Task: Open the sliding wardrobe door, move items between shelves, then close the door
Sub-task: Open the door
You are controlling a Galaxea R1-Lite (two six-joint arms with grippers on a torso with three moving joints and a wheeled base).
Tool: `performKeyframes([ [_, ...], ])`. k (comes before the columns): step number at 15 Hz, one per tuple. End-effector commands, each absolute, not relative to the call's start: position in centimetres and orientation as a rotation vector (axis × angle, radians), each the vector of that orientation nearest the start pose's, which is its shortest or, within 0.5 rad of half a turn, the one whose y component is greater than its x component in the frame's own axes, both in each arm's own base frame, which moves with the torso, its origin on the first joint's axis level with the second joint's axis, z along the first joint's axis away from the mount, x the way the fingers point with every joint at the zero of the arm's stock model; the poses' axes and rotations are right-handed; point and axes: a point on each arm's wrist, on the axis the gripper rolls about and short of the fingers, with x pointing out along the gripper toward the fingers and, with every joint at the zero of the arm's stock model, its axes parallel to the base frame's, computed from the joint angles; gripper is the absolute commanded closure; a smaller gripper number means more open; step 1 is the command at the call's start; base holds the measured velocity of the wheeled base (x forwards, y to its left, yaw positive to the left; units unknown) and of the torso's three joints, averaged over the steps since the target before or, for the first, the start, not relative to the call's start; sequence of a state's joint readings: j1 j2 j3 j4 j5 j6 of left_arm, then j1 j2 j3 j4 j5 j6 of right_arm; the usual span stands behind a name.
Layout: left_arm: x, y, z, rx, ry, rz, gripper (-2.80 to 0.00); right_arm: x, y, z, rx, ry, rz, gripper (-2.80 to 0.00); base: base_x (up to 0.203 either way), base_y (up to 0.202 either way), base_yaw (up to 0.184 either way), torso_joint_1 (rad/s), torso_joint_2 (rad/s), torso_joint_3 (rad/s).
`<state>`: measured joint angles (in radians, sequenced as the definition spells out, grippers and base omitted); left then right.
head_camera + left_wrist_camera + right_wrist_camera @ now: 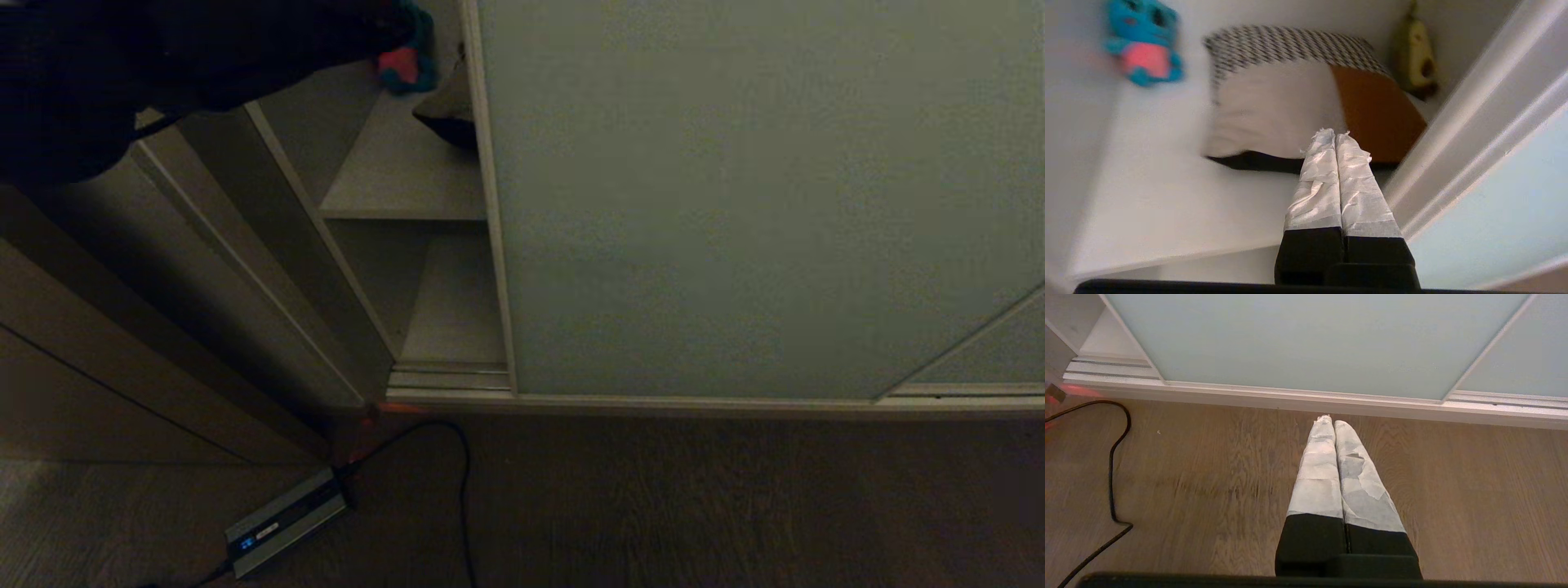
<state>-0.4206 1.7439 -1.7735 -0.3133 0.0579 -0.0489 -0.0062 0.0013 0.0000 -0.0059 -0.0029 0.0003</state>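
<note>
Here, left hand (1335, 134) pressed shut, empty, before cream and houndstooth cushion (1286, 45); right hand (1329, 422) likewise shut over floor (1208, 477).

Head down; wrists near sliding wardrobe door (735, 204).

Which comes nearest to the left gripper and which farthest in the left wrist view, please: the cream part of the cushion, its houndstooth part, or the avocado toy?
From the left gripper, which is shut:
1. Cream part of the cushion with the brown band, just ahead of the fingertips.
2. Houndstooth part of the same cushion, behind the cream one.
3. Avocado toy, in the back corner beside the door frame.
</note>
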Motion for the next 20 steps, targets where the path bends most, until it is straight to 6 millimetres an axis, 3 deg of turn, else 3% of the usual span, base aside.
performKeyframes([
  [1,30.3,-14.8,40.3,-0.129,-0.304,-0.397,0.0,-2.2,0.0,7.5,0.0,0.0,-0.009,0.0,0.0,0.0,0.0,0.0,0.0,0.0],
  [9,30.7,-18.6,40.2,-0.125,-0.305,-0.463,0.0,-2.2,0.0,7.5,0.001,-0.001,-0.009,0.0,0.0,0.0,0.0,0.0,0.0,0.0],
  [20,30.7,-24.3,37.3,-0.101,-0.243,-0.597,0.0,-2.2,0.0,7.5,0.0,0.0,-0.009,0.0,0.0,0.0,0.0,0.0,0.0,0.0],
])
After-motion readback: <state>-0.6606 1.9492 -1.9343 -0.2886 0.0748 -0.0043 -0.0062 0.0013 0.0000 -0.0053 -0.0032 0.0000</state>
